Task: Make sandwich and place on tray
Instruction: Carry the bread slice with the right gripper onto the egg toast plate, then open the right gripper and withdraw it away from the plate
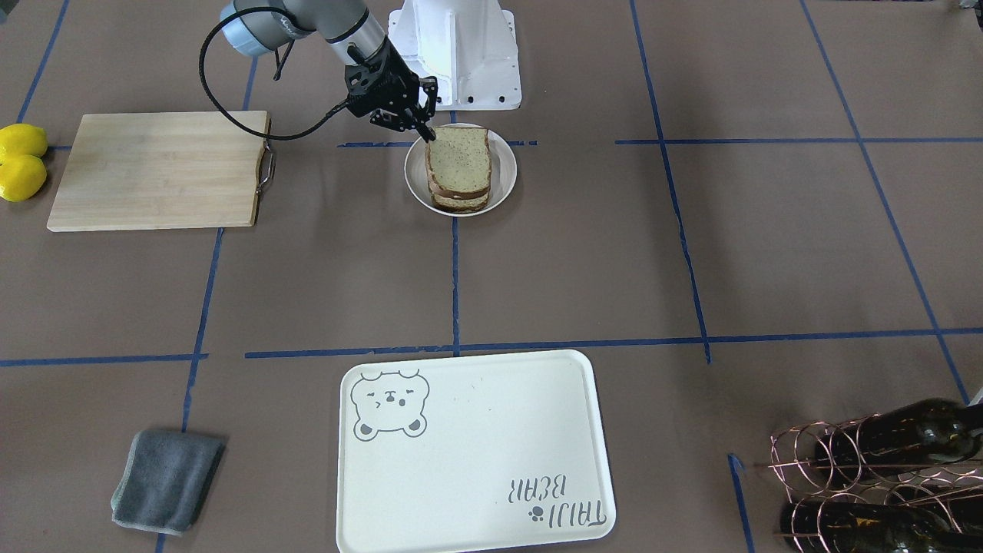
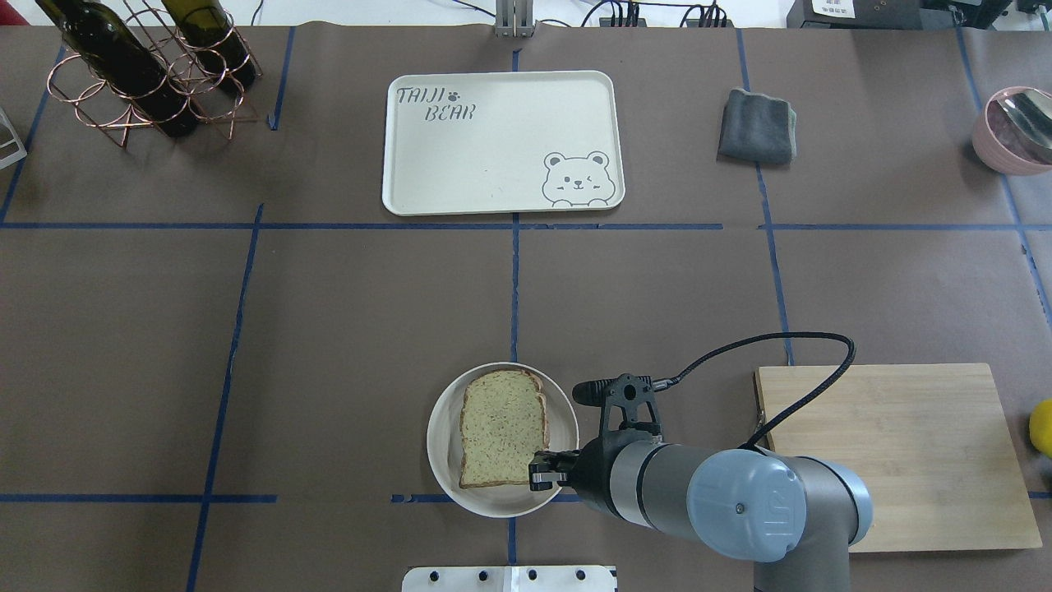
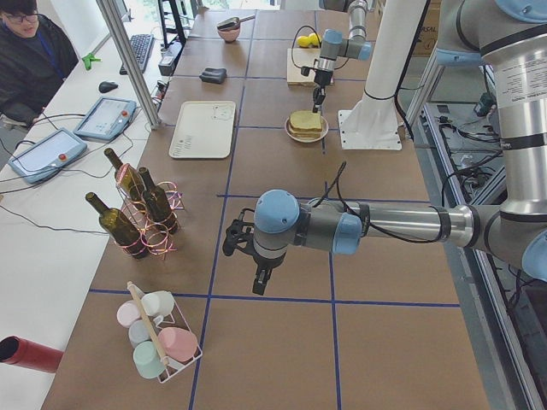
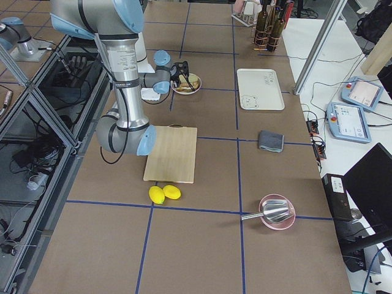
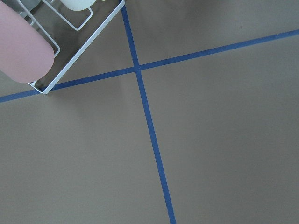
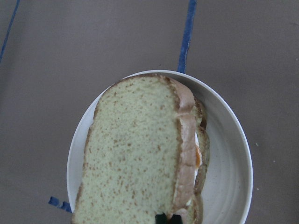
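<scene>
On white plate (image 1: pixel 504 165) by robot base: stacked sandwich (image 1: pixel 459 165), egg (image 6: pixel 198 156) edge between slices. Pinches top slice's rear corner with right gripper (image 1: pixel 426 134), fingers closed on crust. Hangs left gripper (image 3: pixel 260 284) over brown table (image 3: pixel 282 342); cannot tell finger state. Leaves tray (image 1: pixel 476 461) well apart, across table.

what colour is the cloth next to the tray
Grey. The cloth shows best in the overhead view, lying to the right of the tray.
</scene>
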{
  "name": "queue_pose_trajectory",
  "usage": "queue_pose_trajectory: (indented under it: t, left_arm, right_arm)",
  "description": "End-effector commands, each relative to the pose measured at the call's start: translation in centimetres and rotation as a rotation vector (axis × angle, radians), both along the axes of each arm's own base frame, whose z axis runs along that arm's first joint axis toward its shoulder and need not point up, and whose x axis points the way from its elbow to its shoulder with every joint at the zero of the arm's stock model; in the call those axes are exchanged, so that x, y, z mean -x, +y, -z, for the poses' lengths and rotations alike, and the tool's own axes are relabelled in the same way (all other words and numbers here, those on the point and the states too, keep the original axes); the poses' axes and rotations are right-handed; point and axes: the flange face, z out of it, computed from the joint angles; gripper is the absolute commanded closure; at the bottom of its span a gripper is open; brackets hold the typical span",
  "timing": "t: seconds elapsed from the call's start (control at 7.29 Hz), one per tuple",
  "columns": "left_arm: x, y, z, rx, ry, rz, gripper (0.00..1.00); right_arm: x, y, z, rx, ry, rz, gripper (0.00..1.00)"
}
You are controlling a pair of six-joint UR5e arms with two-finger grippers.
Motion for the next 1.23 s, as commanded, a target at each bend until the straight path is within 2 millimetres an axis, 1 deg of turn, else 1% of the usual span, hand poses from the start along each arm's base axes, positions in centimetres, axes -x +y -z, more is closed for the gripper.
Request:
queue_pose_trajectory:
  t: [0.0,0.14,0.27,0.41,0.55,0.69,0.82,0.96,1.1]
  left_arm:
    - [0.0,0.0,-0.1,0.002,0.001,0.000,0.00]
    - [0.0,0.0,-0.1,0.002,0.003,0.000,0.00]
    - [0.0,0.0,-0.1,0.002,0.003,0.000,0.00]
    - [0.0,0.0,-0.1,0.003,0.003,0.000,0.00]
    - [0.0,0.0,-0.2,0.005,0.003,0.000,0.00]
    - [0.0,0.0,-0.2,0.006,0.003,0.001,0.00]
    - [0.0,0.0,-0.1,0.003,0.003,0.001,0.00]
    - [-0.1,0.0,0.0,0.001,0.003,-0.001,0.00]
    - [-0.1,0.0,0.0,0.001,0.003,-0.001,0.00]
  right_arm:
    - [0.0,0.1,-0.4,0.001,0.008,0.003,0.41]
    - [-0.1,-0.1,-0.3,0.001,0.006,-0.001,0.00]
    - [-0.3,-0.2,-0.3,0.002,0.005,0.004,0.00]
    - [-0.7,-0.8,0.0,0.002,-0.001,0.000,0.00]
    - [-2.2,-3.7,-0.5,0.022,0.024,0.008,0.00]
    - [-5.0,-8.4,-1.0,0.080,0.109,0.013,0.00]
    - [-7.4,-11.6,-1.5,0.033,0.162,0.051,0.00]
    - [-10.2,-14.9,-3.2,-0.036,0.224,0.085,0.00]
    - [-13.9,-18.3,-5.3,-0.076,0.292,0.121,0.00]
